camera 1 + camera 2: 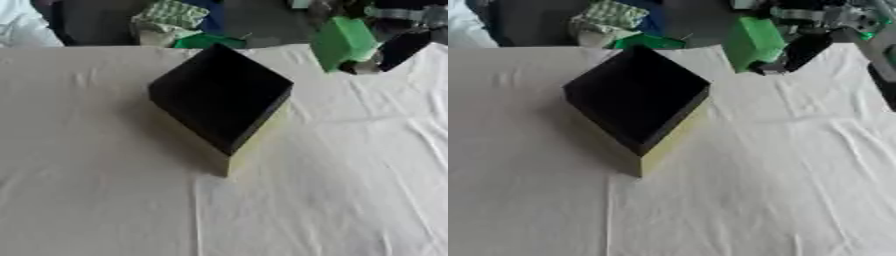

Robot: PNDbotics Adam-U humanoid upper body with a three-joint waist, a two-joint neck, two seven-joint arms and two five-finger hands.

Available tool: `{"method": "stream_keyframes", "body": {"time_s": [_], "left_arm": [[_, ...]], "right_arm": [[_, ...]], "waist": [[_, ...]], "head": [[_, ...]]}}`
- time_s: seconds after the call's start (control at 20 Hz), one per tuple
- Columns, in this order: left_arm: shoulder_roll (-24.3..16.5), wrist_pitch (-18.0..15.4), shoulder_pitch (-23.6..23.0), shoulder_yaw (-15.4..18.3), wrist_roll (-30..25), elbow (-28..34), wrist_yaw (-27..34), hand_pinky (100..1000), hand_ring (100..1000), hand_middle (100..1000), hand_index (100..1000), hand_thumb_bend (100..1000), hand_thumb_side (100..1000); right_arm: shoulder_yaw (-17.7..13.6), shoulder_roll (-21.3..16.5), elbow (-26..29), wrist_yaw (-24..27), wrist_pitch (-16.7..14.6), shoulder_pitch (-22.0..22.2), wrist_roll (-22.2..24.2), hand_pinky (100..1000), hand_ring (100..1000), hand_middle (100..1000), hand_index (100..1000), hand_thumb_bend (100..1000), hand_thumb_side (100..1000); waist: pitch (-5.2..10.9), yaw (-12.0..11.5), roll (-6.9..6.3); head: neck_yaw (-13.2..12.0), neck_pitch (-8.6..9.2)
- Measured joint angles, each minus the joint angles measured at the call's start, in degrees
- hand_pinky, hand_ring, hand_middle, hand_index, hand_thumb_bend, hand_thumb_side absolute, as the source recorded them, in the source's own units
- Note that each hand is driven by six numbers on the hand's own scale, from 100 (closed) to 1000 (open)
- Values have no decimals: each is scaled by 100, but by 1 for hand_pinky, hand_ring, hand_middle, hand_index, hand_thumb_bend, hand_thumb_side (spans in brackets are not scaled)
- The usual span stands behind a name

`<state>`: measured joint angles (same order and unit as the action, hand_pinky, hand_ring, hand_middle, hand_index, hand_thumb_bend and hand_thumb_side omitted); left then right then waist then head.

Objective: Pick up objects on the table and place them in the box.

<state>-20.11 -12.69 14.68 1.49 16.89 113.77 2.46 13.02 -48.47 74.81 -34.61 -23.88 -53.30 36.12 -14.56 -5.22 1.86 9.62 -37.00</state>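
The right hand [389, 52] is coming in from the far right corner and is holding a green block-shaped object [342, 42] up over the far edge of the table [105, 200], its dark fingers curling around the object's right side. The green object is hanging to the right of and a little beyond the box [220, 96], clearly apart from it. The box is sitting toward the far middle of the table, turned so one corner is pointing at the near side; its inside is looking black and its outer wall pale yellow where the near right face is showing. A white cloth [798, 190] is covering the table, wrinkling along the right side and lying smoother on the left. Beyond the far edge, a heap of green, checked and blue things [179, 22] is lying on a dark floor. The left hand is not showing in either view.
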Motion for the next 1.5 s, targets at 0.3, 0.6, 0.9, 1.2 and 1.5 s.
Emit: {"method": "stream_keyframes", "body": {"time_s": [0.3, 0.6, 0.9, 1.2, 1.5], "left_arm": [[-54, -103, 402, -132, -131, 0, 54, 638, 681, 596, 745, 149, 981], [-102, -268, 886, -360, -369, 0, 157, 640, 683, 598, 746, 157, 971], [-101, -371, 1154, -524, -589, 0, 264, 641, 684, 599, 747, 161, 967], [-83, -418, 1262, -578, -704, 0, 370, 641, 684, 599, 746, 161, 967], [-25, -418, 1278, -591, -749, 0, 425, 641, 684, 599, 745, 162, 968]], "right_arm": [[63, 415, -224, -73, 6, -385, -43, 822, 689, 600, 772, 100, 573], [62, 744, -556, -383, 72, -599, -286, 818, 686, 620, 772, 100, 581], [62, 1027, -817, -680, 99, -745, -485, 815, 685, 620, 771, 100, 597], [71, 1269, -1024, -1045, 109, -793, -666, 814, 687, 619, 769, 100, 611], [82, 1496, -1251, -1427, 117, -768, -845, 816, 688, 616, 765, 100, 614]], "waist": [[-62, -186, -10], [-145, -394, 0], [-241, -598, 22], [-329, -767, 70], [-352, -821, 76]], "head": [[230, -13], [408, -13], [548, -8], [652, 82], [730, 93]]}}
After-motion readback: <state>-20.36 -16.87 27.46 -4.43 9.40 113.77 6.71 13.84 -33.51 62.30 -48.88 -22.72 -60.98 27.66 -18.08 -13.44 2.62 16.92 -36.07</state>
